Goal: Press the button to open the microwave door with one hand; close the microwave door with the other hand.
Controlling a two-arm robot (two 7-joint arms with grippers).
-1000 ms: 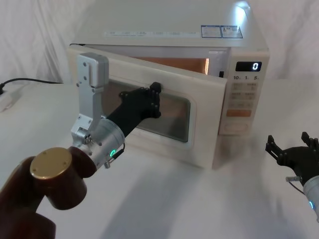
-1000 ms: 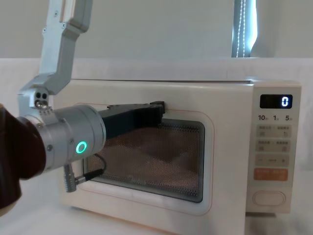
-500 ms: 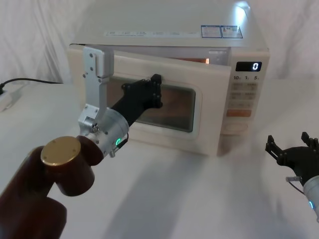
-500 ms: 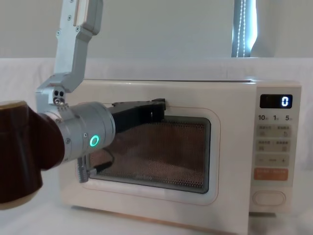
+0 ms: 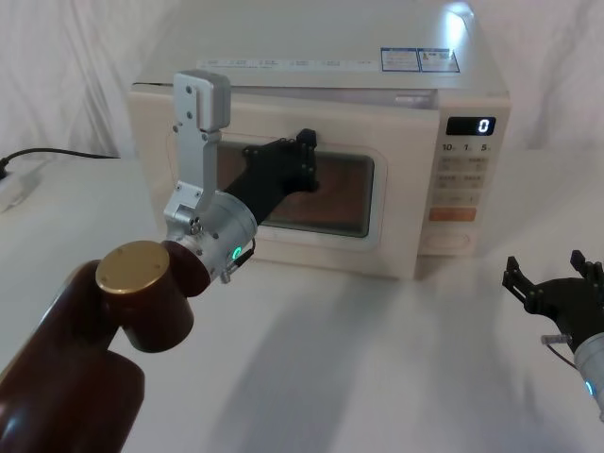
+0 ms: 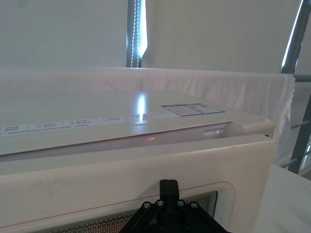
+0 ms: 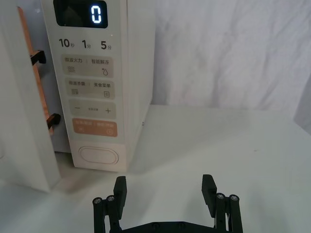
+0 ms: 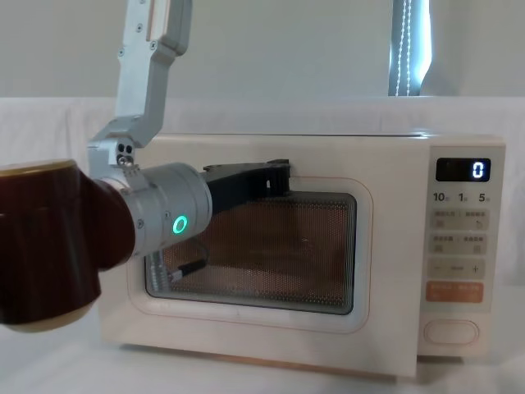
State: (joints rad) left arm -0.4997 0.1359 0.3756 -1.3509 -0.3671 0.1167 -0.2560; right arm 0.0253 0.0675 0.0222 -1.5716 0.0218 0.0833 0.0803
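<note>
The cream microwave [image 5: 330,47] stands at the back of the table, its display [image 5: 470,125] reading 0. My left gripper [image 5: 304,160] is shut and presses its tip against the upper frame of the microwave door [image 5: 379,203], above the dark window. The door [image 8: 246,320] looks nearly flush from the front. In the right wrist view the door [image 7: 24,121] still stands slightly ajar, with an orange-lit slit and two black latch hooks showing. The wide cream button [image 7: 98,157] sits at the bottom of the control panel. My right gripper [image 7: 164,187] hangs open, low and well in front of the panel.
A black cable [image 5: 57,153] and a white power strip [image 5: 13,187] lie at the far left of the white-covered table [image 5: 377,359]. White cloth hangs behind the microwave. The orange rectangular key [image 7: 95,127] sits just above the wide button.
My left gripper has pushed the door from clearly ajar to nearly shut, moving forward and right with it. The right gripper has not moved.
</note>
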